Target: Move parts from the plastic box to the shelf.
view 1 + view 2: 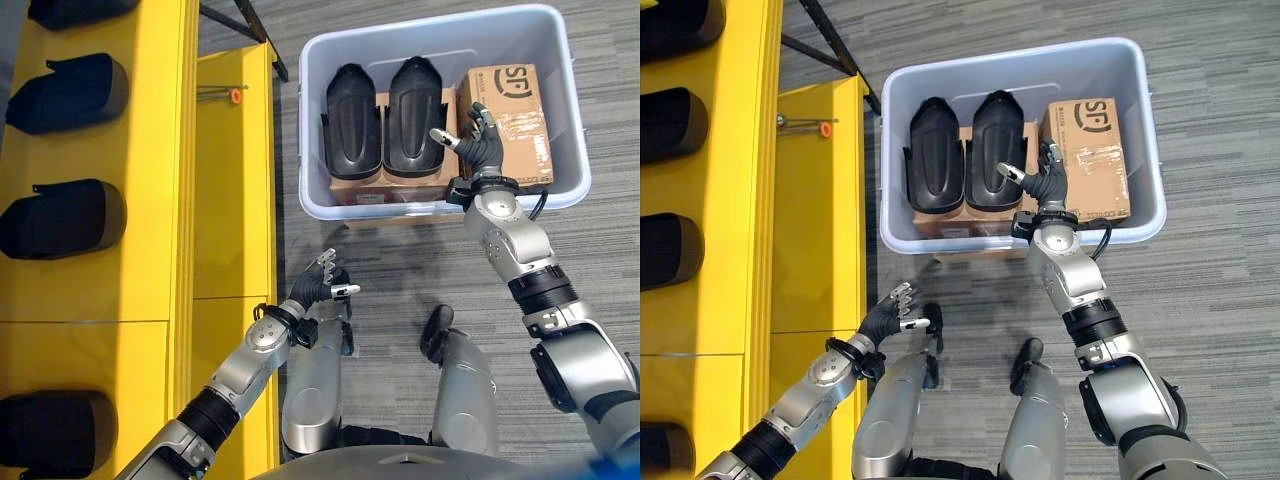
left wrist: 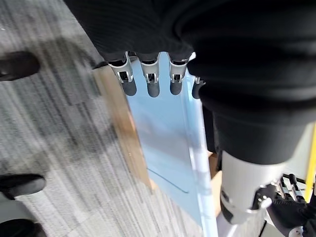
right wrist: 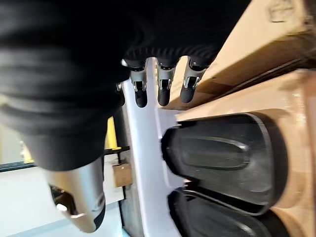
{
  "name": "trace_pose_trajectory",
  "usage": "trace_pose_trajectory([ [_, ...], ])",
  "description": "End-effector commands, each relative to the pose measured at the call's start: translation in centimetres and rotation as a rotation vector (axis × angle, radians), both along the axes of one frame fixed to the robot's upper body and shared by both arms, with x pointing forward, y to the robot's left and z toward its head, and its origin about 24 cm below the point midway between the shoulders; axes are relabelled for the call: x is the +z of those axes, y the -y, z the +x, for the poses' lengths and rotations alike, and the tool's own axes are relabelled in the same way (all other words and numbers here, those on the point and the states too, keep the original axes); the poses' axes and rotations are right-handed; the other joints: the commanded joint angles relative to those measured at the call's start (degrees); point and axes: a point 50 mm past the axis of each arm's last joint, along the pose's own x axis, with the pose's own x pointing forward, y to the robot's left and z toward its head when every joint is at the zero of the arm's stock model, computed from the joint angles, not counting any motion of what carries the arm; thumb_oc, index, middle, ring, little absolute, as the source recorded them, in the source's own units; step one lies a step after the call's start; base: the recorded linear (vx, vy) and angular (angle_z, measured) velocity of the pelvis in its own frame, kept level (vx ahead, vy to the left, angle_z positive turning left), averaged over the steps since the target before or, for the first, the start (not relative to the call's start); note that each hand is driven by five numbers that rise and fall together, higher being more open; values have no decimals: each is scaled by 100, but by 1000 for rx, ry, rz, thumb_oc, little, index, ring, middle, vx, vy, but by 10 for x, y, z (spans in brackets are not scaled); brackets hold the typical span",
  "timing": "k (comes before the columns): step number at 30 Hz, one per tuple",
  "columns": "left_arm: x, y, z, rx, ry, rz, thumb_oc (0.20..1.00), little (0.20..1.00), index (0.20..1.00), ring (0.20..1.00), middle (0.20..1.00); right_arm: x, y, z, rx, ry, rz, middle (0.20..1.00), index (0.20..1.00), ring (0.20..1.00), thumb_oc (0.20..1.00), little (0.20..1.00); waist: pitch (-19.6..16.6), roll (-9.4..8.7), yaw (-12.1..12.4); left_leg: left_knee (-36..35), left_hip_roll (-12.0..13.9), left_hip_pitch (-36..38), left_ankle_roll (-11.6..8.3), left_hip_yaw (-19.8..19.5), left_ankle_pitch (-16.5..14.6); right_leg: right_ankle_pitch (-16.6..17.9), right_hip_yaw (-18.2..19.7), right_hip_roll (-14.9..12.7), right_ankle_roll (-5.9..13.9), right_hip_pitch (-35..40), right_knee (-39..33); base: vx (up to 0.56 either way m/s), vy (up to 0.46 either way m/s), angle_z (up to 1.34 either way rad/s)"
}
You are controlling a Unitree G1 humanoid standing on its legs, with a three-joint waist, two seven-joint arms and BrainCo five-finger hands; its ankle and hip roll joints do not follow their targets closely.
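Right hand [image 1: 478, 140] hovers open over the plastic box [image 1: 560, 120], upper right.
The black parts [image 1: 413, 115] look rigid, light and smooth; best gripped across the narrow end.

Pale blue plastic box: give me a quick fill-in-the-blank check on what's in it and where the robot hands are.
The pale blue plastic box holds ____ black moulded parts.
They rest on a brown ____ carton.
The ____ robot hand hovers over the box, fingers open.
The left robot hand holds ____.

Missing: two; cardboard; right; nothing

One cardboard box lies mostly hidden under 2 black parts [image 1: 385, 118].
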Motion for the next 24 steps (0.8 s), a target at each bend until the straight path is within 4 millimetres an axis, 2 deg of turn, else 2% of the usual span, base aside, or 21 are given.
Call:
trace_pose_trajectory([
  [1, 14, 10, -7, -42, 65, -78, 1000, 1000, 1000, 1000, 1000, 42, -3, 3, -2, 145, -4, 1000, 1000, 1000, 1000, 1000, -52, -20, 24, 120, -148, 100, -14, 59, -312, 123, -105, 304, -84, -59, 240, -31, 14, 12],
  [10, 13, 14, -11, -38, 55, -96, 1000, 1000, 1000, 1000, 1000, 37, -9, 6, -7, 126, -55, 1000, 1000, 1000, 1000, 1000, -52, 77, 91, 318, -254, -297, -37, 3, -437, -135, -10, 191, -53, -493, 685, 19, 8, 5],
  [17, 12, 13, -15, -44, 44, -95, 1000, 1000, 1000, 1000, 1000, 41, -5, 10, -56, 146, -32, 1000, 1000, 1000, 1000, 1000, -52, 150, 189, 444, -293, -533, -13, -44, -468, -197, -5, 156, -65, -706, 884, 11, -6, 4],
  [24, 8, 19, -22, -65, 22, -107, 1000, 1000, 1000, 1000, 1000, 48, 7, 17, -180, 165, 6, 1000, 1000, 1000, 1000, 1000, -52, 321, 295, 697, -350, -933, 9, -68, -539, -291, 42, 90, -111, -1086, 1152, 40, 9, 0],
])
